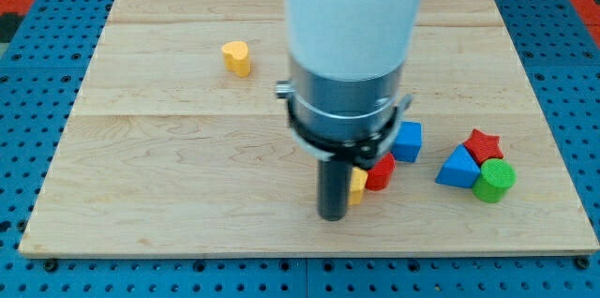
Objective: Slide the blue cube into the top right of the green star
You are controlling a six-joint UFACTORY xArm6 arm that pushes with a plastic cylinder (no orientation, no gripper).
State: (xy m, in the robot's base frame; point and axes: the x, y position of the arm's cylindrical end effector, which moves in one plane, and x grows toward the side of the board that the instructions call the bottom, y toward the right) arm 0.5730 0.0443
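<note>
The blue cube (407,141) lies right of the board's middle, just right of the arm's body. No green star shows; the arm hides part of the board. My tip (335,216) rests on the board below and left of the blue cube. It is right beside a small yellow block (358,186), which the rod partly hides. A red block (381,172) sits between that yellow block and the blue cube, close to both.
A red star (484,143), a blue triangular block (457,168) and a green cylinder (494,181) cluster at the view's right. A yellow heart-like block (236,57) lies at upper left. The wooden board (169,186) sits on a blue pegboard.
</note>
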